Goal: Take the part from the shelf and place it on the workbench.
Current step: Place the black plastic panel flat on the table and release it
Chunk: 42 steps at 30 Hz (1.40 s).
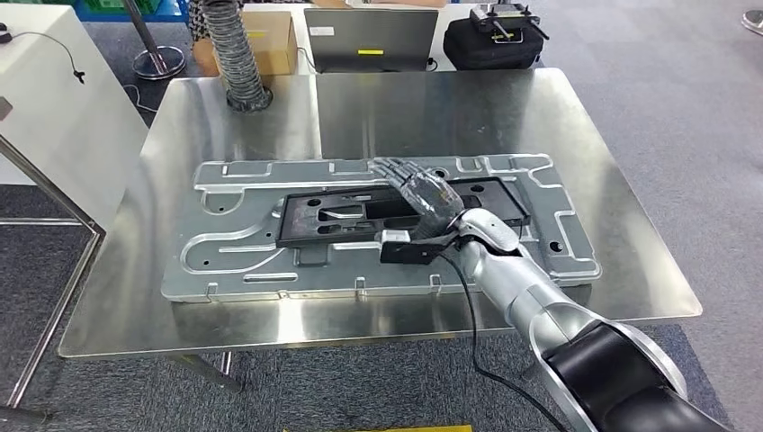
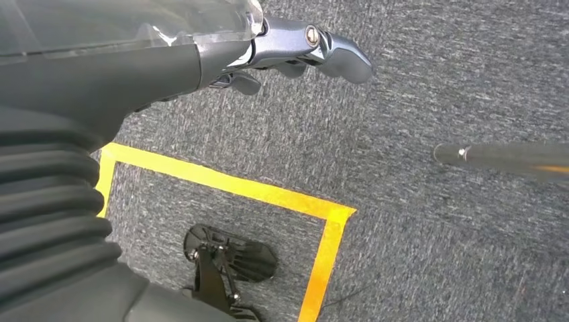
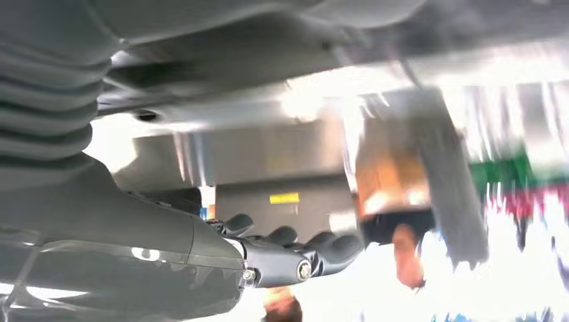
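The black part (image 1: 396, 216) lies flat on a large grey metal panel (image 1: 225, 243) on the steel workbench (image 1: 576, 135); the right hand (image 1: 423, 191) moves above it, fingers stretched flat, gripping nothing; the left hand (image 2: 295, 54) hangs over grey carpet (image 2: 436, 235), loosely open and empty.

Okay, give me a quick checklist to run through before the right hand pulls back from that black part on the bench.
1. Black part lies on the grey metal panel on the workbench: ok.
2. Part flat, not tilted: ok, from the head view.
3. Right hand clear of the part: ok, it is in the air above it.
4. Fingers released: ok.
5. Left hand out of the way, hanging above the floor, holding nothing: ok.
6. Black cable free of snags: cannot tell.
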Motion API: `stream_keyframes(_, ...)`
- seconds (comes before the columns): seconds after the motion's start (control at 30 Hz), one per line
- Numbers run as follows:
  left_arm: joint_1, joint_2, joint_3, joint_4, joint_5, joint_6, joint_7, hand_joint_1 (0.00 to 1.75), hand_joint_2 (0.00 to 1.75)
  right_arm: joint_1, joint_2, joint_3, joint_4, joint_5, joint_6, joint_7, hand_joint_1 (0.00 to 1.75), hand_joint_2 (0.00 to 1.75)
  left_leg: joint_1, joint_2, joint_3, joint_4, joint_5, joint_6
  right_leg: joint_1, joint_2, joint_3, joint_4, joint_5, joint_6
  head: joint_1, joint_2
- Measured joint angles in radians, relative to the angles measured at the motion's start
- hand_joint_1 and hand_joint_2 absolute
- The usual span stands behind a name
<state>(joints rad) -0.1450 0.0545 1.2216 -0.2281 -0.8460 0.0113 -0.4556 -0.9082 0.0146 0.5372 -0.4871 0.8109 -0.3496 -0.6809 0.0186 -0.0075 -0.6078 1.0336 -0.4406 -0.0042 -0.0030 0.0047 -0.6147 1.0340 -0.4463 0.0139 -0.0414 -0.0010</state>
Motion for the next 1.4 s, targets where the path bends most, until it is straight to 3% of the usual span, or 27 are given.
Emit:
stream_keyframes(0.07,0.0,-0.001,0.0,0.0,0.001,0.001,0.0,0.0,0.0,0.045,-0.02,-0.023,-0.136,-0.229,-0.041,-0.009,0.0,0.0,0.003,0.001,0.001,-0.005,0.004,0.013,-0.002,-0.001,-0.022,0.055,-0.039,0.011,0.0,0.0)
stream_keyframes(0.13,0.002,-0.001,0.0,0.0,0.004,0.003,0.0,0.0,0.0,0.098,-0.056,-0.041,-0.298,-0.417,-0.077,-0.013,0.0,0.0,0.002,0.001,0.001,-0.005,0.003,0.021,-0.004,-0.001,-0.079,0.183,-0.105,0.018,0.0,0.0)
stream_keyframes(0.17,0.005,-0.001,0.0,0.0,0.006,0.005,0.0,0.0,0.0,0.13,-0.076,-0.056,-0.385,-0.484,-0.09,-0.014,0.0,0.0,0.001,0.0,0.001,-0.005,0.003,0.022,-0.004,-0.001,-0.108,0.245,-0.127,0.02,0.0,0.0)
stream_keyframes(0.2,0.008,-0.001,0.0,0.0,0.009,0.005,-0.001,0.0,0.0,0.166,-0.095,-0.076,-0.474,-0.536,-0.102,-0.015,0.0,0.0,0.0,-0.001,0.002,-0.005,0.002,0.024,-0.004,-0.001,-0.125,0.278,-0.131,0.02,0.0,0.0)
stream_keyframes(0.23,0.013,-0.002,0.0,0.0,0.013,0.006,-0.003,0.0,0.0,0.203,-0.113,-0.103,-0.571,-0.579,-0.114,-0.016,0.0,0.0,0.0,-0.002,0.003,-0.005,0.001,0.024,-0.003,-0.001,-0.125,0.272,-0.116,0.018,0.0,0.0)
stream_keyframes(0.27,0.018,-0.002,0.0,0.0,0.019,0.007,-0.007,0.0,0.0,0.237,-0.127,-0.134,-0.669,-0.608,-0.133,-0.017,0.0,0.0,-0.001,-0.003,0.005,-0.005,0.0,0.024,-0.003,-0.001,-0.105,0.227,-0.085,0.013,0.0,0.0)
stream_keyframes(0.3,0.022,-0.002,0.001,0.0,0.028,0.007,-0.012,0.0,0.0,0.269,-0.14,-0.169,-0.763,-0.618,-0.159,-0.018,0.0,0.0,-0.002,-0.003,0.006,-0.005,-0.002,0.023,-0.001,-0.002,-0.073,0.156,-0.047,0.007,0.0,0.0)
stream_keyframes(0.37,0.029,-0.004,0.006,0.0,0.047,0.003,-0.025,0.0,0.0,0.323,-0.163,-0.244,-0.928,-0.574,-0.237,-0.02,0.0,0.0,-0.006,-0.004,0.007,-0.004,-0.005,0.019,0.006,-0.004,-0.015,0.032,-0.002,-0.005,0.0,0.0)
stream_keyframes(0.43,0.038,-0.005,0.016,0.0,0.066,-0.005,-0.036,0.0,0.0,0.376,-0.182,-0.319,-1.052,-0.477,-0.31,-0.02,0.0,0.0,-0.007,-0.004,0.008,-0.005,-0.007,0.011,0.012,-0.004,0.004,-0.008,0.002,-0.011,0.0,0.0)
stream_keyframes(0.53,0.05,-0.008,0.033,0.0,0.082,-0.023,-0.047,0.0,0.0,0.508,-0.194,-0.434,-1.197,-0.358,-0.346,-0.019,0.0,0.0,-0.007,-0.001,0.013,0.004,-0.023,-0.002,0.007,-0.008,0.019,-0.026,0.006,-0.02,0.0,0.0)
stream_keyframes(0.6,0.055,-0.009,0.041,0.0,0.086,-0.031,-0.052,0.0,0.0,0.602,-0.193,-0.517,-1.27,-0.327,-0.349,-0.019,0.0,0.0,-0.007,0.001,-0.013,0.076,-0.076,-0.009,0.003,-0.015,0.031,-0.038,0.01,-0.028,0.0,0.0)
stream_keyframes(0.67,0.058,-0.01,0.047,0.0,0.087,-0.035,-0.053,0.0,0.0,0.68,-0.191,-0.582,-1.309,-0.326,-0.349,-0.018,0.0,0.0,-0.006,0.002,-0.061,0.198,-0.142,-0.015,0.002,-0.017,0.032,-0.038,0.011,-0.031,0.0,0.0)
stream_keyframes(0.7,0.059,-0.011,0.049,0.0,0.086,-0.038,-0.053,0.0,0.0,0.722,-0.19,-0.61,-1.321,-0.326,-0.349,-0.017,0.0,0.0,-0.005,0.002,-0.075,0.239,-0.158,-0.018,0.002,-0.017,0.031,-0.037,0.011,-0.031,0.0,0.0)
stream_keyframes(0.73,0.06,-0.013,0.05,0.0,0.085,-0.04,-0.053,0.0,0.0,0.765,-0.19,-0.636,-1.33,-0.324,-0.349,-0.016,0.0,0.0,-0.005,0.002,-0.074,0.247,-0.156,-0.02,0.002,-0.018,0.03,-0.036,0.011,-0.031,0.0,0.0)
stream_keyframes(0.77,0.061,-0.014,0.05,0.0,0.084,-0.044,-0.053,0.0,0.0,0.805,-0.188,-0.664,-1.334,-0.318,-0.349,-0.016,0.0,0.0,-0.004,0.002,-0.053,0.218,-0.136,-0.021,0.001,-0.018,0.028,-0.034,0.011,-0.03,0.0,0.0)
stream_keyframes(0.83,0.061,-0.015,0.051,0.0,0.081,-0.05,-0.053,0.0,0.0,0.87,-0.184,-0.72,-1.332,-0.308,-0.35,-0.016,0.0,0.0,-0.001,0.001,0.021,0.089,-0.083,-0.02,0.0,-0.016,0.023,-0.025,0.01,-0.025,0.0,0.0)
stream_keyframes(0.9,0.059,-0.016,0.051,0.0,0.079,-0.053,-0.051,0.0,0.0,0.922,-0.179,-0.771,-1.323,-0.301,-0.35,-0.016,0.0,0.0,-0.002,-0.002,0.065,0.003,-0.058,-0.01,0.002,-0.013,0.016,-0.013,0.009,-0.014,0.0,0.0)
stream_keyframes(1.0,0.06,-0.019,0.054,0.0,0.079,-0.054,-0.048,0.0,0.0,0.987,-0.169,-0.828,-1.3,-0.288,-0.35,-0.016,0.0,0.0,-0.006,-0.002,0.064,-0.008,-0.046,0.011,0.001,-0.009,0.01,-0.01,0.016,0.006,0.0,0.0)
stream_keyframes(1.03,0.06,-0.02,0.055,0.0,0.079,-0.054,-0.048,0.0,0.0,1.004,-0.166,-0.845,-1.291,-0.285,-0.35,-0.016,0.0,0.0,-0.006,0.0,0.06,-0.011,-0.039,0.019,-0.001,-0.008,0.006,-0.003,0.006,0.012,0.0,0.0)
stream_keyframes(1.1,0.059,-0.022,0.056,0.0,0.079,-0.052,-0.048,0.0,0.0,1.028,-0.16,-0.876,-1.272,-0.28,-0.35,-0.015,0.0,0.0,-0.004,0.004,0.047,-0.015,-0.024,0.033,-0.005,-0.006,-0.02,0.06,-0.057,0.022,0.0,0.0)
stream_keyframes(1.17,0.058,-0.022,0.056,0.0,0.079,-0.051,-0.048,0.0,0.0,1.045,-0.151,-0.904,-1.245,-0.278,-0.35,-0.015,0.0,0.0,-0.007,0.006,0.028,-0.015,-0.009,0.039,-0.009,-0.006,-0.059,0.182,-0.144,0.028,0.0,0.0)
stream_keyframes(1.2,0.059,-0.022,0.057,0.0,0.078,-0.051,-0.048,0.0,0.0,1.053,-0.145,-0.917,-1.227,-0.28,-0.35,-0.015,0.0,0.0,-0.008,0.006,0.017,-0.014,-0.002,0.039,-0.01,-0.006,-0.068,0.232,-0.167,0.03,0.0,0.0)
stream_keyframes(1.23,0.059,-0.022,0.057,0.0,0.077,-0.051,-0.049,0.0,0.0,1.06,-0.139,-0.929,-1.206,-0.284,-0.349,-0.015,0.0,0.0,-0.009,0.007,0.007,-0.014,0.005,0.039,-0.01,-0.006,-0.063,0.253,-0.172,0.031,0.0,0.0)
stream_keyframes(1.27,0.059,-0.022,0.058,0.0,0.076,-0.051,-0.05,0.0,0.0,1.067,-0.132,-0.941,-1.184,-0.288,-0.349,-0.015,0.0,0.0,-0.01,0.007,-0.003,-0.013,0.012,0.037,-0.01,-0.006,-0.039,0.236,-0.157,0.03,0.0,0.0)
stream_keyframes(1.33,0.06,-0.024,0.062,0.0,0.073,-0.052,-0.054,0.0,0.0,1.076,-0.123,-0.964,-1.143,-0.289,-0.346,-0.013,0.0,0.0,-0.01,0.007,-0.018,-0.012,0.026,0.032,-0.009,-0.006,0.057,0.109,-0.112,0.022,0.0,0.0)
stream_keyframes(1.4,0.059,-0.025,0.071,0.0,0.055,-0.053,-0.06,0.0,0.0,1.081,-0.115,-0.983,-1.109,-0.285,-0.339,-0.004,0.0,0.0,-0.012,0.007,-0.025,-0.014,0.04,0.023,-0.003,-0.006,0.137,-0.014,-0.092,0.012,0.0,0.0)
